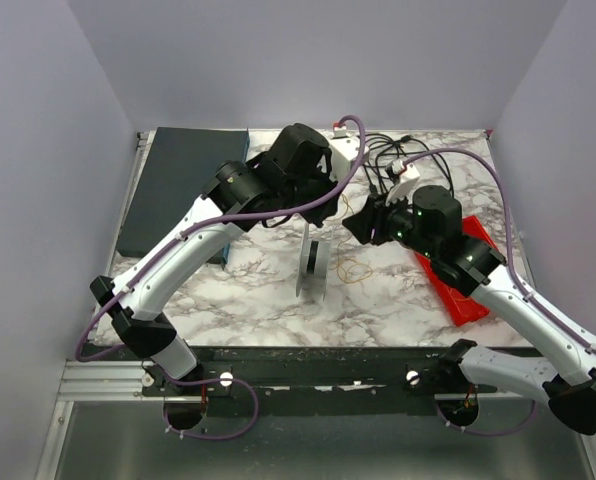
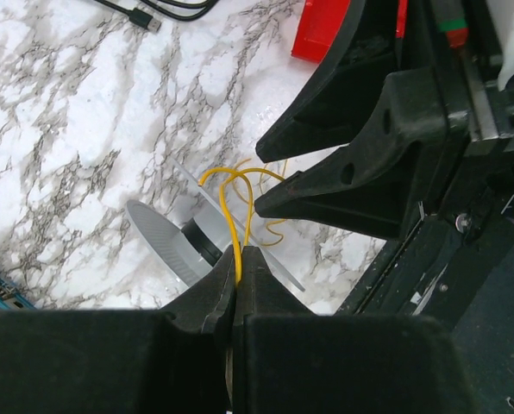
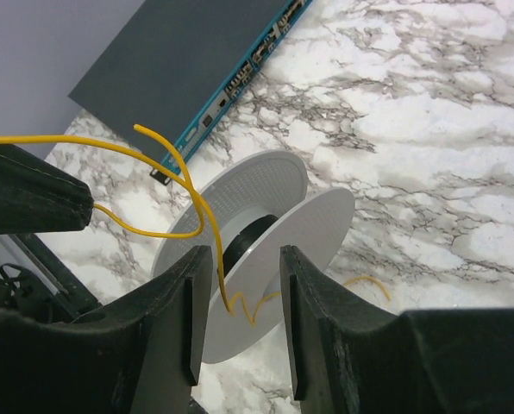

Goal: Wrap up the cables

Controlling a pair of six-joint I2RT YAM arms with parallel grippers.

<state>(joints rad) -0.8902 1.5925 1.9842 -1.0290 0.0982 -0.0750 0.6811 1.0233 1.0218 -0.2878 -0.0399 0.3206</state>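
Observation:
The cable is a thin yellow wire (image 2: 225, 185) in loose loops beside a grey spool (image 1: 313, 265) that stands on edge mid-table. My left gripper (image 2: 238, 259) is shut on one strand just above the spool (image 2: 166, 241); in the top view it (image 1: 316, 202) hangs over the spool. My right gripper (image 3: 240, 319) is open, its fingers (image 3: 188, 319) either side of a wire loop (image 3: 209, 228), not touching it. In the top view it (image 1: 356, 222) is right of the spool. More wire (image 1: 353, 270) lies on the table.
A dark flat box with a blue edge (image 1: 178, 185) lies at the back left and shows in the right wrist view (image 3: 197, 60). A red tray (image 1: 458, 275) lies under the right arm. A black cord with plugs (image 1: 388, 155) lies at the back.

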